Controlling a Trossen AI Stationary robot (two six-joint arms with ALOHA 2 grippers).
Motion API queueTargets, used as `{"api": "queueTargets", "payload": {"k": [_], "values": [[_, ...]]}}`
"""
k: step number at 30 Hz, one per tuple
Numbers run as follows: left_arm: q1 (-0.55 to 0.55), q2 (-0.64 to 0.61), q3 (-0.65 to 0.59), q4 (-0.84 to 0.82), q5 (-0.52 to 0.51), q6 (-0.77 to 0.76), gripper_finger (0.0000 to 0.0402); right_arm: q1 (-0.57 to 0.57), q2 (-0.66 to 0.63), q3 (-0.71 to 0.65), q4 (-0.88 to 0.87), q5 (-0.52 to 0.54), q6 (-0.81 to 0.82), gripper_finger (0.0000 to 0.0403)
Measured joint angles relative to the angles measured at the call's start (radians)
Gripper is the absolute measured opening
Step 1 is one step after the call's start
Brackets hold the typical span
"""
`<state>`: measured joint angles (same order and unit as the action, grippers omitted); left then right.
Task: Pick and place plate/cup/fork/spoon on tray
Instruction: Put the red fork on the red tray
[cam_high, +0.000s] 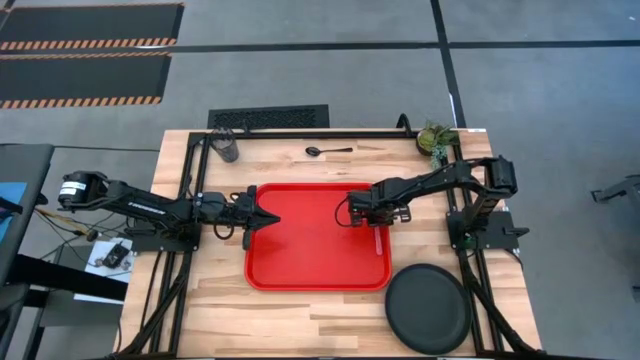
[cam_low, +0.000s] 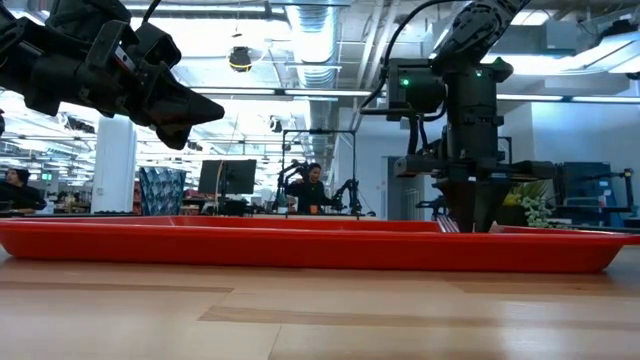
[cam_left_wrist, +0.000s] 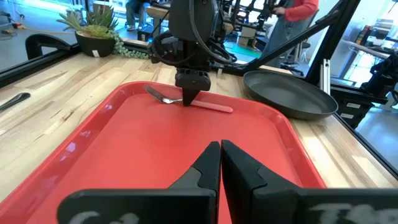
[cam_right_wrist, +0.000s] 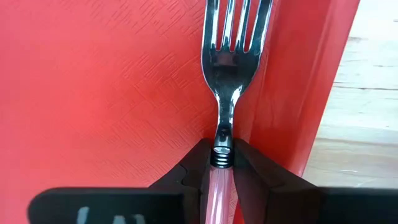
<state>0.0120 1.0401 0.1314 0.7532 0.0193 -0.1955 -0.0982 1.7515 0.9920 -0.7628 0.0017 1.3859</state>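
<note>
Near the right edge of the red tray (cam_high: 300, 255), in the middle of the overhead frame, the right gripper (cam_high: 378, 222) points down with its fingers clamped on the fork (cam_right_wrist: 228, 68). From above the fork shows only as a thin pink streak under the gripper; the right wrist view makes it plain, silver tines ahead and pink handle pinched between the dark fingers (cam_right_wrist: 194, 167), close beside the tray's raised rim. The left wrist view shows the fork lying on the tray floor under that gripper.

At the table-level view the tray's front wall hides the fork except for its tines.

The left gripper (cam_high: 262, 218) hovers over the tray's left edge, arm stretched in from the left of the frame, its jaws pressed together on nothing.

The plate (cam_high: 428, 309) sits on the wood at lower right, just off the tray's corner, with part of its rim passing under the frame bars. The spoon (cam_high: 326, 151) lies above the tray at the top centre. The cup (cam_high: 227, 146) stands at upper left, dim and hard to make out. A potted plant (cam_high: 436, 138) is at upper right.
</note>
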Motion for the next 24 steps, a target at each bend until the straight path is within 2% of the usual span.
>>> {"api": "queueTargets", "payload": {"k": [11,24], "values": [[0.0,0.0,0.0,0.0,0.0,0.0,0.0002,-0.001,0.002,-0.001,-0.002,-0.003,-0.012,0.0088],[0.0,0.0,0.0,0.0,0.0,0.0,0.0002,-0.001,0.002,0.007,-0.017,-0.028,-0.033,0.0171]]}}
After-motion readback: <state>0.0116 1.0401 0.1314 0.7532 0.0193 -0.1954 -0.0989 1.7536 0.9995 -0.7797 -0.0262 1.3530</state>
